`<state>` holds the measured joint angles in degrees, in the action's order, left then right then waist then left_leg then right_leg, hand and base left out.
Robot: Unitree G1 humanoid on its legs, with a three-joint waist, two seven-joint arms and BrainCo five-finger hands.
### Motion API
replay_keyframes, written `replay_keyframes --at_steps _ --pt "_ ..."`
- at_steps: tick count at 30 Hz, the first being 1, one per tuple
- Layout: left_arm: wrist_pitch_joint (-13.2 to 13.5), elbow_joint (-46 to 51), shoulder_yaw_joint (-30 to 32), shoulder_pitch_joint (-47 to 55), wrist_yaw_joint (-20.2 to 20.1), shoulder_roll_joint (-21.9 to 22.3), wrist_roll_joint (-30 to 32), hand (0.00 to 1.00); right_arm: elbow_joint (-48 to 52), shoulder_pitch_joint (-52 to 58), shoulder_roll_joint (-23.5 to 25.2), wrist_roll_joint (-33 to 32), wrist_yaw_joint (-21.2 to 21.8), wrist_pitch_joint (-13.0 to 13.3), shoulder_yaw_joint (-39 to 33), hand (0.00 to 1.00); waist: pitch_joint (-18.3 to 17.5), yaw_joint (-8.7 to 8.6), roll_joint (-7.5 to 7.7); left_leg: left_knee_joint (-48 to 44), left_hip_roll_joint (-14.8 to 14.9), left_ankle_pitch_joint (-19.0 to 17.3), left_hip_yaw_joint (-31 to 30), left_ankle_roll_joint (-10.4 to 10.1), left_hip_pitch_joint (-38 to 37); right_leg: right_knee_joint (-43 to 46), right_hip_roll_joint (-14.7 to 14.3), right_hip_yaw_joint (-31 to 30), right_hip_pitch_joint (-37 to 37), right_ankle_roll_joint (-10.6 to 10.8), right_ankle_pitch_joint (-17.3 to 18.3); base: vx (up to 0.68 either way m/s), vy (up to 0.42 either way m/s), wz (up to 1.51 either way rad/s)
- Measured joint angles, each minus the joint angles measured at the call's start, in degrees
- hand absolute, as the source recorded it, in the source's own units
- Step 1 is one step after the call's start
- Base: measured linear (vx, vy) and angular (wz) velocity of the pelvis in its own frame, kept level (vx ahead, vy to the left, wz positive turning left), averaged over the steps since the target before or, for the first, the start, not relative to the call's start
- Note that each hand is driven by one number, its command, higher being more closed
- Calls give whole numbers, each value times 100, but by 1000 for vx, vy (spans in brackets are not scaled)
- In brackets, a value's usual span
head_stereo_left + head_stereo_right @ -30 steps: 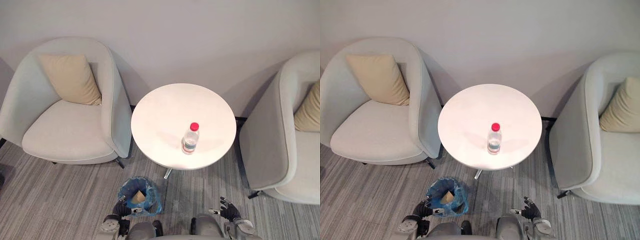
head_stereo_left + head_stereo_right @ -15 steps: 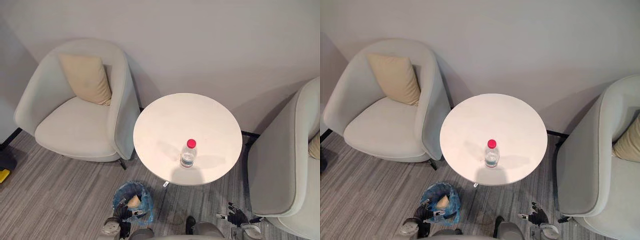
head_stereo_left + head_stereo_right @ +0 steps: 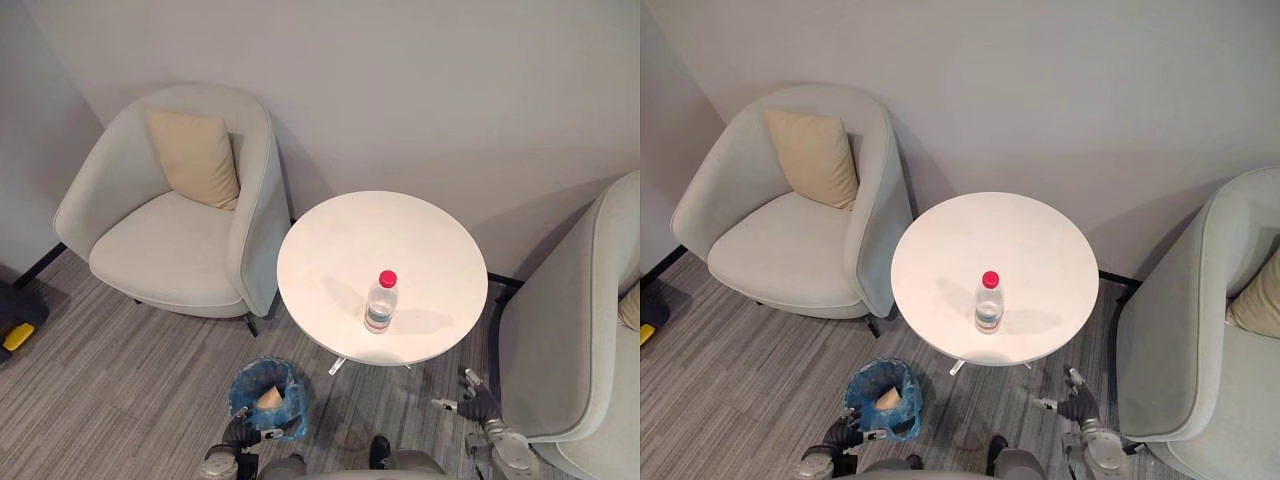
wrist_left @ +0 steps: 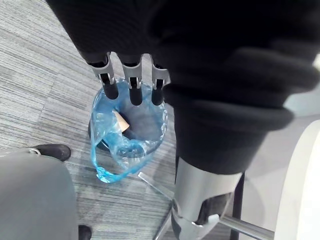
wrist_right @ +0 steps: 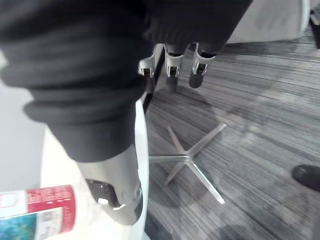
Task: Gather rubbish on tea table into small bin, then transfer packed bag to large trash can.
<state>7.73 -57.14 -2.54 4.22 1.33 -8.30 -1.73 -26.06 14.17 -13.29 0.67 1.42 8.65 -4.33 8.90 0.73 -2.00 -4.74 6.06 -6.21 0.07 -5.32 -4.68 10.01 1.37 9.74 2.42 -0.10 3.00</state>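
Left hand (image 3: 240, 434) low, just beside small bin (image 3: 296, 402) on floor (image 3: 120, 380); fingers (image 4: 134, 92) straight, slightly apart, holding nothing, above the blue-lined rim. Brown scrap (image 3: 268, 399) inside bin. Round white bench (image 3: 340, 250): one red-capped bottle (image 3: 380, 301) upright near front edge. Right hand (image 3: 478, 402) low by bench's right edge, fingers (image 5: 172, 75) spread, empty.

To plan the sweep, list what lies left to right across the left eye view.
beige cushion → small blue-lined bin → red-capped water bottle → grey armchair on the right
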Motion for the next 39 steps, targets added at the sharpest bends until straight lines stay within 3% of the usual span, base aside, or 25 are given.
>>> replay_keyframes --at_steps 11,25,39 --pt "40 383 48 245 -26 -150 1 0 1346 4 -402 170 228 349 -15 0 -124 9 41 -11 -45 16 -22 37 -21 391 79 18 135 20 260 52 2 2" --pt "41 372 -38 392 -135 -156 11 0 1230 -690 -626 167 244 429 547 0 -255 17 9 -16 -117 42 -288 51 90 373 184 246 108 38 271 -33 0 9" --pt "42 363 -247 374 -140 -149 11 0 244 -1450 -634 59 95 418 812 0 -318 36 -93 92 -129 242 -616 8 327 312 237 609 186 29 265 -5 -20 14"
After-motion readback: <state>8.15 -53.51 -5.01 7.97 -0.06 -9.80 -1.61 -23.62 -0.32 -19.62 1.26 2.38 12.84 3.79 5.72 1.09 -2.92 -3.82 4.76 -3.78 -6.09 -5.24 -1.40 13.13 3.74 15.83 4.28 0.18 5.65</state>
